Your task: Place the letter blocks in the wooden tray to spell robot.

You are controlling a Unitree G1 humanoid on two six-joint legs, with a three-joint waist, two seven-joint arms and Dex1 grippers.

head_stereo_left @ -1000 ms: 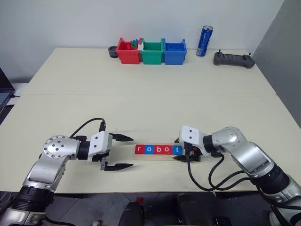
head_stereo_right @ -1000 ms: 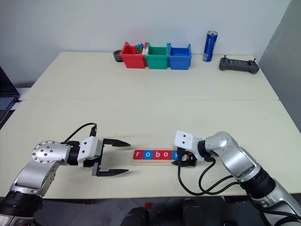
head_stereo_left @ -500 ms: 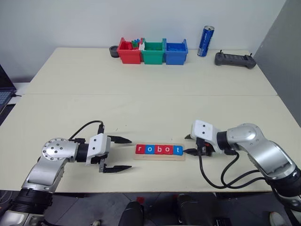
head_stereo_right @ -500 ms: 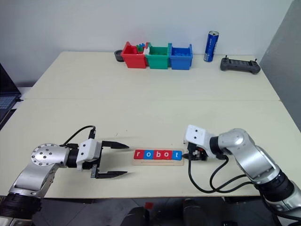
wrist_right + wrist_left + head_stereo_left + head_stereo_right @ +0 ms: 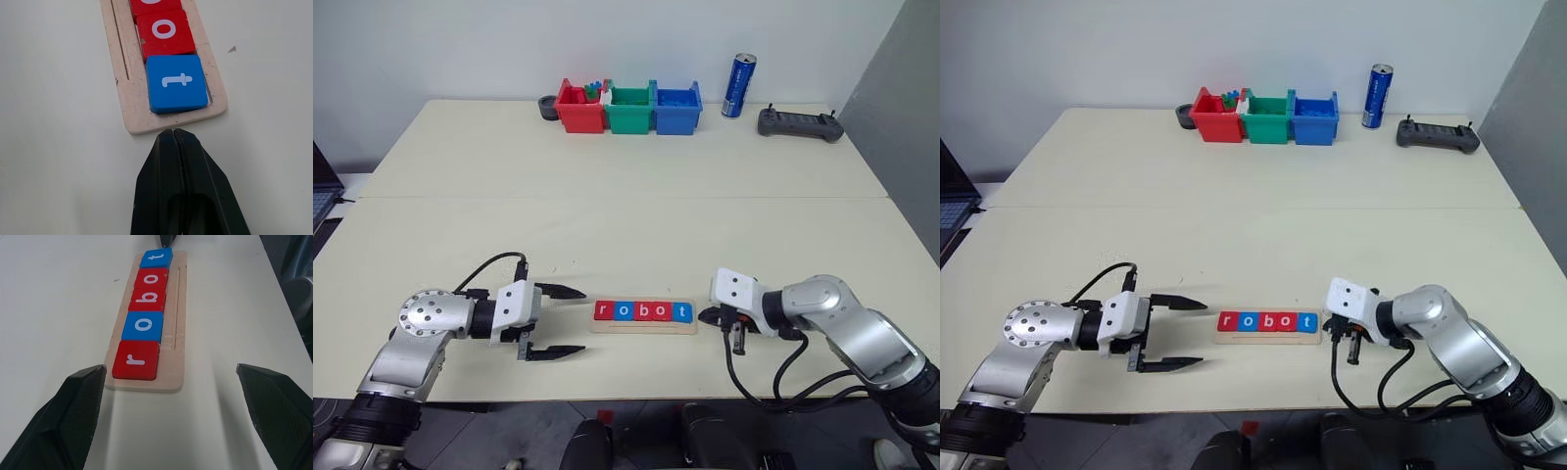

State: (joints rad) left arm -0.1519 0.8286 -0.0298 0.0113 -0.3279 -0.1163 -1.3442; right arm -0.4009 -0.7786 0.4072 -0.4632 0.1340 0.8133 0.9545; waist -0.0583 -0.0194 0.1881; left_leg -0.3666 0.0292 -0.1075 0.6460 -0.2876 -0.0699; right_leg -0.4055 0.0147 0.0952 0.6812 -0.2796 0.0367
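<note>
- I see the wooden tray [image 5: 643,315] low in the centre of the left eye view, lying on the tabletop [image 5: 626,176] with its long axis running left to right across the frame.
- All five letter blocks [image 5: 643,311] sit in it edge to edge, red r, blue o, red b, red o, blue t, and they read "robot" from left to right. By my judgement the spelling is done.
- My right tool [image 5: 174,137] is clenched with nothing in it. In the right wrist view its closed tip points at the tray's short end by the blue t [image 5: 176,83], just beside the wood; I cannot tell whether it touches.
- My left tool [image 5: 560,320] stands wide apart and empty at the other short end, near the red r [image 5: 136,360], with a strip of bare tabletop between its fingertips and the tray.
- So the tray lies between the two tools, along the line that joins them, and the right one is the nearer.
- If anything remains, I would judge it a small nudge along that axis to square the row, or simply a retreat.
- The near tabletop edge runs close below the tray; above it there is broad open room. The coloured bins [image 5: 630,108], the can [image 5: 739,85] and the controller [image 5: 800,123] sit well apart at the upper edge.
</note>
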